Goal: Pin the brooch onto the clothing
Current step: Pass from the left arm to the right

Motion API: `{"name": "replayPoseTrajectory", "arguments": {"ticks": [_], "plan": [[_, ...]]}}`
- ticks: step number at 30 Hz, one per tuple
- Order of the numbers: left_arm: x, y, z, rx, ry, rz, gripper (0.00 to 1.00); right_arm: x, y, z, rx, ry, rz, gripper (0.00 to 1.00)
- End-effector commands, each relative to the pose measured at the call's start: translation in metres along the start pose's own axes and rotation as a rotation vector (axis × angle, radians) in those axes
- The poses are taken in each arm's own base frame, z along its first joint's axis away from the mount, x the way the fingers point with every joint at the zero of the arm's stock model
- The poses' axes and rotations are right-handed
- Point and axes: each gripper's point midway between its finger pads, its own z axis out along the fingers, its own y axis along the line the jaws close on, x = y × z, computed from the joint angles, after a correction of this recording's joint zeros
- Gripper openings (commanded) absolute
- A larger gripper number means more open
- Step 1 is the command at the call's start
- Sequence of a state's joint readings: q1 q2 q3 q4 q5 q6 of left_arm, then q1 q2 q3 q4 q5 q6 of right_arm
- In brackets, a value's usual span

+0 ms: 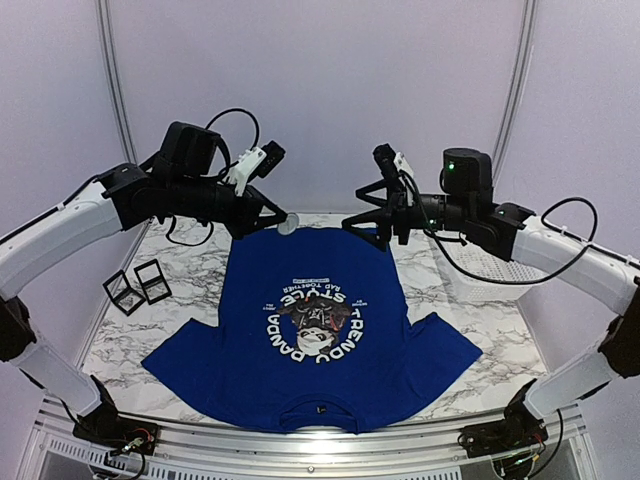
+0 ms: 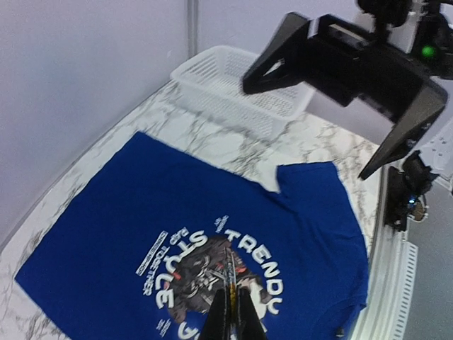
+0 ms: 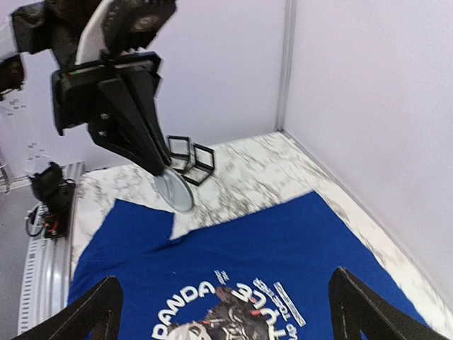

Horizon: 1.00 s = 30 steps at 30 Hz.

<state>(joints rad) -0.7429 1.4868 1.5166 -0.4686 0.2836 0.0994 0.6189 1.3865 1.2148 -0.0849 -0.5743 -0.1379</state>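
Marble-patterned bench [image 1: 440,385] sits between pale lilac walls, with a metal rail along its near edge where both arm bases are bolted. Just beyond that rail lies the royal-blue T-shirt [image 1: 300,375], spread flat in the middle of the bench with its collar toward the near edge and its hem toward the far edge, sleeves out to either side. The panda graphic [image 1: 318,322], ringed with white lettering, faces up on the chest.

Farther back, two small black open frames [image 1: 137,285] lie on the marble by the left edge, well apart from the shirt. A white mesh basket [image 1: 495,268] stands by the right edge, near the right sleeve.

Over the shirt's far hem the two tools face each other. The left gripper [image 1: 283,222] is closed on the brooch [image 3: 175,193], a pale round disc pinched at its top edge and hanging below the fingertips, above the shirt's far left corner. The right gripper [image 1: 368,230] hangs near it with its fingers spread wide and nothing between them, above the middle of the hem.
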Motion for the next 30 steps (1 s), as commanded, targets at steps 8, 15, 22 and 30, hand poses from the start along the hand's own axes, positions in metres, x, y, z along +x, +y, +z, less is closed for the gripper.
{"name": "replayPoseTrajectory", "arguments": {"ticks": [8,15,22,30], "plan": [[-0.056,-0.09,-0.014,0.287,-0.163,0.149,0.0,-0.033,0.061,-0.017,-0.365,-0.15,-0.071,0.81],[-0.057,-0.099,-0.009,0.304,-0.161,0.161,0.0,-0.032,0.074,-0.014,-0.449,-0.147,-0.061,0.5],[-0.06,-0.102,-0.011,0.309,-0.172,0.166,0.0,-0.023,0.074,-0.003,-0.456,-0.11,-0.045,0.35],[-0.065,-0.107,-0.012,0.333,-0.197,0.158,0.0,-0.022,0.079,-0.003,-0.495,-0.122,-0.011,0.25]]}}
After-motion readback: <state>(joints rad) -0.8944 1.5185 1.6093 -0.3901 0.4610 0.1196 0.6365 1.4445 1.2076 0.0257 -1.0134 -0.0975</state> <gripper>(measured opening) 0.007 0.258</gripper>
